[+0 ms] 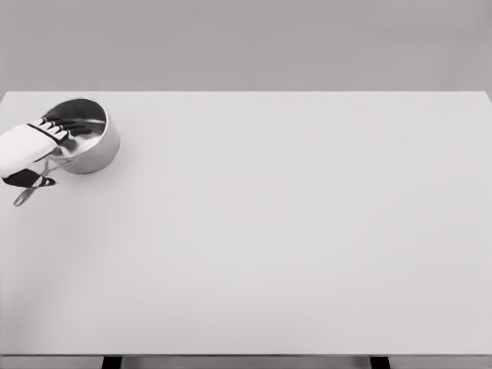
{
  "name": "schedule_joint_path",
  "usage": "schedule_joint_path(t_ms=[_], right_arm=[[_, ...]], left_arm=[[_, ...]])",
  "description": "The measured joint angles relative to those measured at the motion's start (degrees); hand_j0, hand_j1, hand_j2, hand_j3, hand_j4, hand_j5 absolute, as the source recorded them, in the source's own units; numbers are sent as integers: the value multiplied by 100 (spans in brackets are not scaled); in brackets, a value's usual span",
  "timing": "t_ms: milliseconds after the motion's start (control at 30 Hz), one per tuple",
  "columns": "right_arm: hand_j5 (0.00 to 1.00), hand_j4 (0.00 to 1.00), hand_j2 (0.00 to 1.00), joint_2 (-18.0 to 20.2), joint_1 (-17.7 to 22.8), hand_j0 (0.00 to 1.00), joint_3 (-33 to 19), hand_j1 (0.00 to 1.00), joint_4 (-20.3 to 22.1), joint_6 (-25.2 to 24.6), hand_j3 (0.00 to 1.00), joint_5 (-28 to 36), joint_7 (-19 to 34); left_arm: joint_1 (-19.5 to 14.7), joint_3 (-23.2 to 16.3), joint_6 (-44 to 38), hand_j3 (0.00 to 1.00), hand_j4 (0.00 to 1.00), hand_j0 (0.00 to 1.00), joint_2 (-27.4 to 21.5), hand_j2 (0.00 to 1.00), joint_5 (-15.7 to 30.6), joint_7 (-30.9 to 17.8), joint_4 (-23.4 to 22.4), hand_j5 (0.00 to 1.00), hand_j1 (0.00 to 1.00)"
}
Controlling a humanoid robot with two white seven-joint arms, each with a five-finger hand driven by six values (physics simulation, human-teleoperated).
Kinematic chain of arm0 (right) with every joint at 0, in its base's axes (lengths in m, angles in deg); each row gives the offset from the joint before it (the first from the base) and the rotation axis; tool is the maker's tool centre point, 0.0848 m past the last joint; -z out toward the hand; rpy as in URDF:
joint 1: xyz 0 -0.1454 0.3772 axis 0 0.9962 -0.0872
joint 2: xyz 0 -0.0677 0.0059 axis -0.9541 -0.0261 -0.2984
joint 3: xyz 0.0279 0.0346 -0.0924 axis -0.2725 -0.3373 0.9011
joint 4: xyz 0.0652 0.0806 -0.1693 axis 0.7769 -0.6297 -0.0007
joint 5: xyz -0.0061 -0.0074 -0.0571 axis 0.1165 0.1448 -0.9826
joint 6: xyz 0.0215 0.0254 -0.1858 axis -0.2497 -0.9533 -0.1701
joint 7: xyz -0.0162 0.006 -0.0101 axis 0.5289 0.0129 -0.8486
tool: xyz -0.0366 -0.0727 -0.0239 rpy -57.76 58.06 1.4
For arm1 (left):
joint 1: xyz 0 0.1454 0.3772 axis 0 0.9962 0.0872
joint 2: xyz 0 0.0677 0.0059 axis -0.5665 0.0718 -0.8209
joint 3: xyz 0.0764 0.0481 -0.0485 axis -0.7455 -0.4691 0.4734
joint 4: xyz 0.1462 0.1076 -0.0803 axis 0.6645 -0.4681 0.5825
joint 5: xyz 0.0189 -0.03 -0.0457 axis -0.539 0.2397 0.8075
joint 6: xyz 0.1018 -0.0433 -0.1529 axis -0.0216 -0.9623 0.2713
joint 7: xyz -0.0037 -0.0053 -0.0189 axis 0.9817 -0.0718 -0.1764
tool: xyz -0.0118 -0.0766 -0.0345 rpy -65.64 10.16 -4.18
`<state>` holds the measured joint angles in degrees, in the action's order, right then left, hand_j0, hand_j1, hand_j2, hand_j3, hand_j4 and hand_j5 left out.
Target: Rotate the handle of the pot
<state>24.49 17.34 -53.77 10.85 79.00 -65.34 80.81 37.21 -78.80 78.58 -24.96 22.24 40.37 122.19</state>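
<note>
A small steel pot (88, 138) stands at the far left of the white table (292, 231), near its back edge. Its thin metal handle (27, 192) points toward the lower left. My left hand (34, 150) comes in from the left edge and lies over the pot's near rim and the handle's root. Its fingers (52, 129) reach over the rim into the pot, and the thumb sits below the handle. The hand hides where the handle joins the pot.
The table's left edge runs just beside the pot and the hand. Its back edge (246, 92) lies a little beyond the pot, with a grey wall behind.
</note>
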Motion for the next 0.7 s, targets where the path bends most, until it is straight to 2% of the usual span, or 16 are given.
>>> schedule_joint_path(t_ms=[267,367,633,700], right_arm=[[100,100,100,0,0,100,2,100,0,0,100,0,0],[100,100,100,0,0,100,3,100,0,0,100,0,0],[100,100,100,0,0,100,4,100,0,0,100,0,0],[100,100,100,0,0,100,5,100,0,0,100,0,0]], left_arm=[[-26,185,0,100,100,100,-51,100,-9,2,-305,100,100],[-18,344,0,100,100,100,-55,100,-165,2,-435,100,100],[-193,593,0,100,100,100,-36,100,-511,2,-945,100,100],[-325,614,0,100,100,100,-16,100,-553,2,-1028,100,100]])
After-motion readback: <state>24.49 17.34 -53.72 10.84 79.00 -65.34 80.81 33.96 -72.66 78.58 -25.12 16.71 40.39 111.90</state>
